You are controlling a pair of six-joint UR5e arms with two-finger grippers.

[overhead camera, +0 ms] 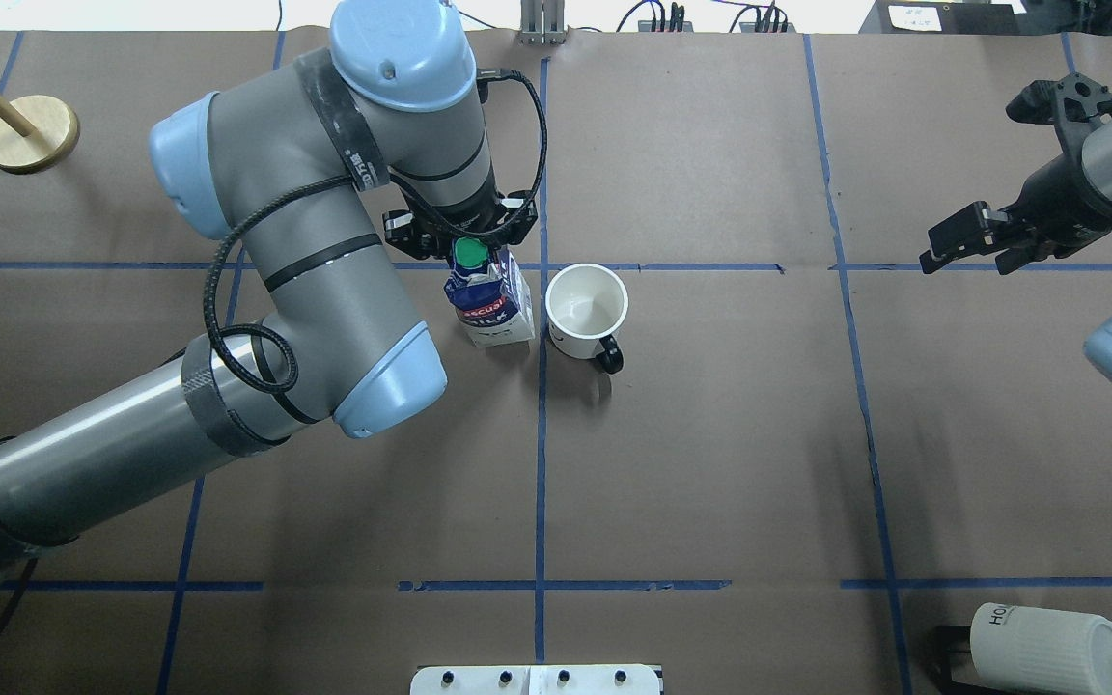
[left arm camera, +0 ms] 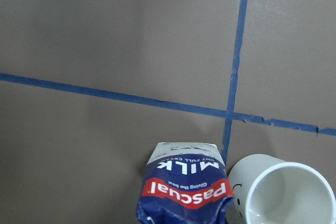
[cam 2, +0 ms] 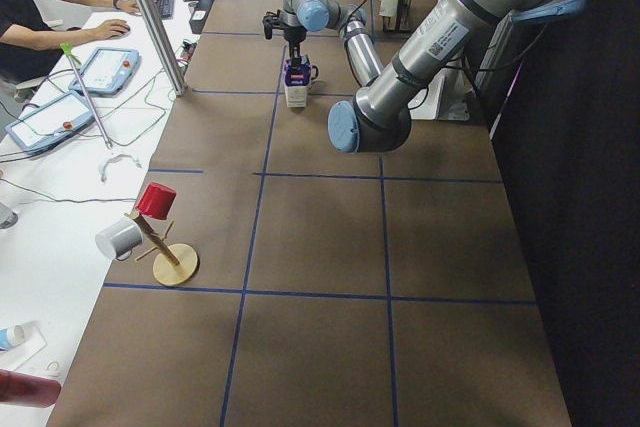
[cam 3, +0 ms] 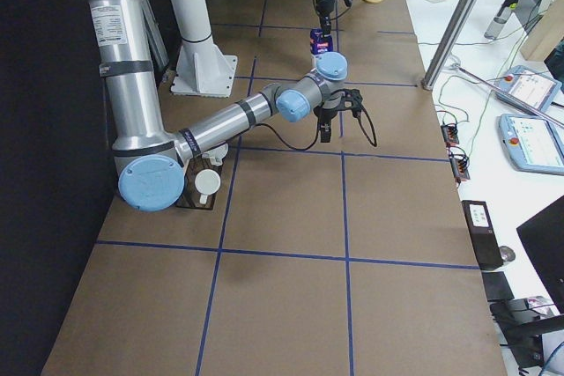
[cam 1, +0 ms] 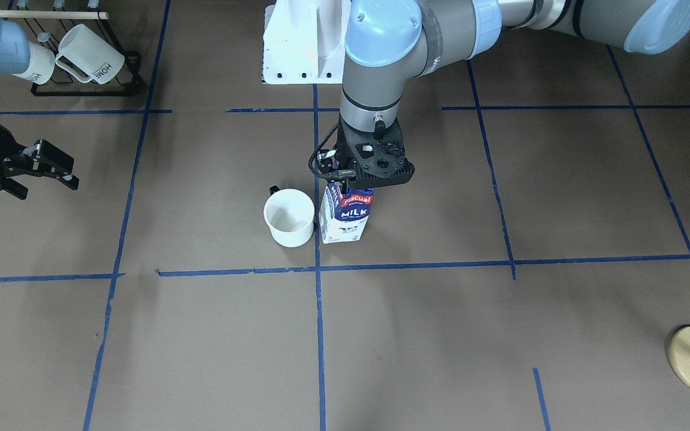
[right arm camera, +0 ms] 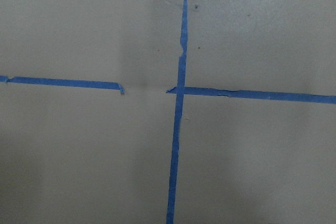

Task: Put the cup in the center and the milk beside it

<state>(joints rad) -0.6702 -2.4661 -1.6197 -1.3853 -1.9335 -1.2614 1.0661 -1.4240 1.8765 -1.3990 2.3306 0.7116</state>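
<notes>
The white cup [overhead camera: 587, 309] with a small dark handle stands upright just on the near side of the center tape crossing [overhead camera: 543, 267], right of the vertical line. The milk carton [overhead camera: 493, 311] stands upright close beside it, left of that line. My left gripper [overhead camera: 467, 241] is over the carton's top, around its green cap, and appears shut on it. The front view shows the cup [cam 1: 288, 216] and the milk [cam 1: 348, 218] side by side. The left wrist view shows the milk [left arm camera: 186, 187] and the cup [left arm camera: 286, 195]. My right gripper [overhead camera: 966, 259] is open, empty and far to the right.
A black rack with ribbed "HOME" mugs [cam 1: 90, 57] stands at the table's corner by the right arm. A round wooden stand [overhead camera: 30, 130] sits at the far left. The white robot base [cam 1: 303, 42] is at the near edge.
</notes>
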